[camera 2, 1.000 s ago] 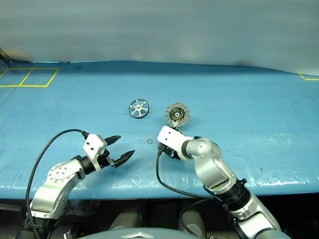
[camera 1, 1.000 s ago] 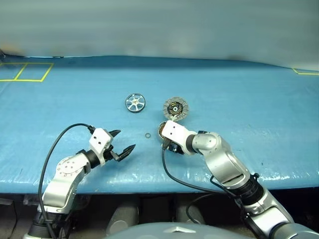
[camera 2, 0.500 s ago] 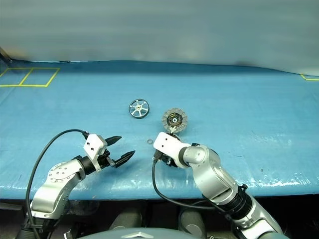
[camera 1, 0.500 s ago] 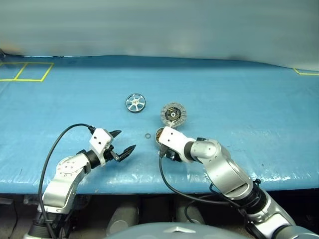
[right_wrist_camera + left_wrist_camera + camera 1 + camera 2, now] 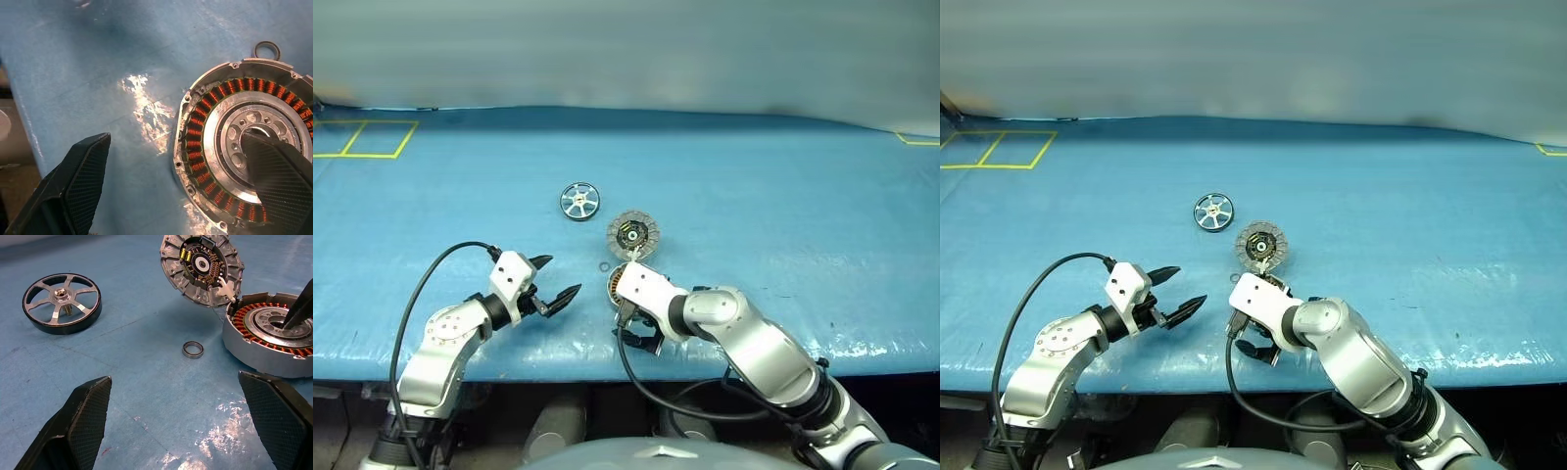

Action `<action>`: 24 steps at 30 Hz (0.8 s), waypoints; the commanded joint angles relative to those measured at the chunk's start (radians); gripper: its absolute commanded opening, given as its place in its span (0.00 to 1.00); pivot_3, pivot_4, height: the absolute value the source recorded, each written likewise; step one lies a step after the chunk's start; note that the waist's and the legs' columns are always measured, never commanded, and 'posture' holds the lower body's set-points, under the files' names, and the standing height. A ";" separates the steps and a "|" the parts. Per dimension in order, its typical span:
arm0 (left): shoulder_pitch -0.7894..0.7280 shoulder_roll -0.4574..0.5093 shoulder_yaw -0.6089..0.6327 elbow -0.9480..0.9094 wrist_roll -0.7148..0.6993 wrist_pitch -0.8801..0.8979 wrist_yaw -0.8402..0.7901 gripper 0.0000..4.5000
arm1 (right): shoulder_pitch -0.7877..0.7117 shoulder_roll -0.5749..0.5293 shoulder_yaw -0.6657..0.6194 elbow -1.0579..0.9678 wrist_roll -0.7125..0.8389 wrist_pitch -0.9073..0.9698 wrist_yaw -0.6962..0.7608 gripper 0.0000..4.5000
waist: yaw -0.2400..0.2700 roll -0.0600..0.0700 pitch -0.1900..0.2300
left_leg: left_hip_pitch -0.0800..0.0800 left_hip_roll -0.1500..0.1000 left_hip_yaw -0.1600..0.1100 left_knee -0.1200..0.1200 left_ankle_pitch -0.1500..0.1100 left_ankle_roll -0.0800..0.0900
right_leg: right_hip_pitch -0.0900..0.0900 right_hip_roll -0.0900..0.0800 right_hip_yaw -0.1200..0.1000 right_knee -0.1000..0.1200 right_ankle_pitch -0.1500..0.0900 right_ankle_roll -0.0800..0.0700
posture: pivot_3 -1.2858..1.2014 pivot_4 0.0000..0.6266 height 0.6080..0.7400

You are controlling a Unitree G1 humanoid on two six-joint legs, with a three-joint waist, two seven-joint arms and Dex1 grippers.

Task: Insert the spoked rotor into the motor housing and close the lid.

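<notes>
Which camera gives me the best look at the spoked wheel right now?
The left wrist view: the spoked wheel lies flat and unblocked there, spokes and hub plain. Both head views show it small, out on the blue mat.

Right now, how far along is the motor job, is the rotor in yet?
Not yet. Done: the lid stands open, tilted up at the edge of the motor housing, copper windings exposed. In hand: nothing; the right gripper has open jaws, one finger over the housing's hub, and the left gripper is open too. Left: the spoked rotor lies apart on the blue table, still to be picked up and inserted, then the lid closed.
</notes>
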 commanded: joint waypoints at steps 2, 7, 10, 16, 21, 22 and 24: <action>-0.017 0.012 0.005 -0.014 -0.012 0.005 -0.014 1.00 | -0.028 0.041 -0.102 -0.106 0.065 0.048 -0.051 0.99 | 0.002 0.000 0.000 | -0.001 0.000 0.000 0.000 0.000 0.000 | -0.001 0.000 0.000 0.000 0.000 0.000 | 0.52 0.24 1.00; -0.038 0.009 -0.003 -0.006 -0.010 0.012 -0.025 1.00 | 0.005 0.085 -0.153 -0.084 0.081 0.006 -0.151 0.99 | 0.004 0.001 0.001 | -0.001 -0.001 -0.001 0.001 0.000 0.000 | -0.001 0.000 -0.001 -0.001 0.001 0.001 | 0.52 0.24 1.00; -0.042 0.009 0.003 -0.008 -0.011 0.009 -0.027 1.00 | 0.017 0.119 -0.204 -0.095 0.104 -0.073 -0.184 0.99 | 0.003 0.001 0.001 | -0.001 -0.001 -0.001 0.001 0.000 0.000 | -0.001 0.000 -0.001 -0.001 0.001 0.001 | 0.52 0.24 1.00; -0.035 0.010 0.025 0.001 0.004 -0.031 -0.010 1.00 | 0.140 0.129 -0.324 -0.122 0.190 -0.340 -0.162 0.99 | 0.004 0.002 0.002 | -0.001 -0.001 -0.001 0.001 0.000 0.001 | -0.001 0.000 -0.001 -0.001 0.001 0.001 | 0.52 0.24 1.00; -0.055 -0.010 0.031 0.083 0.030 -0.147 -0.001 1.00 | 0.291 0.112 -0.381 -0.075 0.212 -0.520 -0.183 0.99 | 0.005 0.002 0.002 | -0.001 -0.001 0.000 0.001 -0.001 0.002 | 0.000 0.000 0.000 -0.002 0.001 0.001 | 0.52 0.24 1.00; -0.066 -0.010 0.029 0.102 0.028 -0.153 -0.005 1.00 | 0.308 0.114 -0.384 -0.065 0.213 -0.539 -0.193 0.99 | 0.004 0.002 0.002 | -0.001 -0.001 0.000 0.002 -0.001 0.002 | 0.000 0.000 0.000 -0.002 0.001 0.001 | 0.52 0.24 1.00; -0.101 -0.003 0.019 0.153 0.009 -0.149 -0.045 1.00 | 0.338 0.128 -0.389 -0.050 0.218 -0.568 -0.215 0.99 | 0.004 0.003 0.003 | -0.001 -0.001 0.000 0.003 -0.001 0.002 | 0.000 0.000 0.000 -0.001 0.001 0.002 | 0.52 0.24 1.00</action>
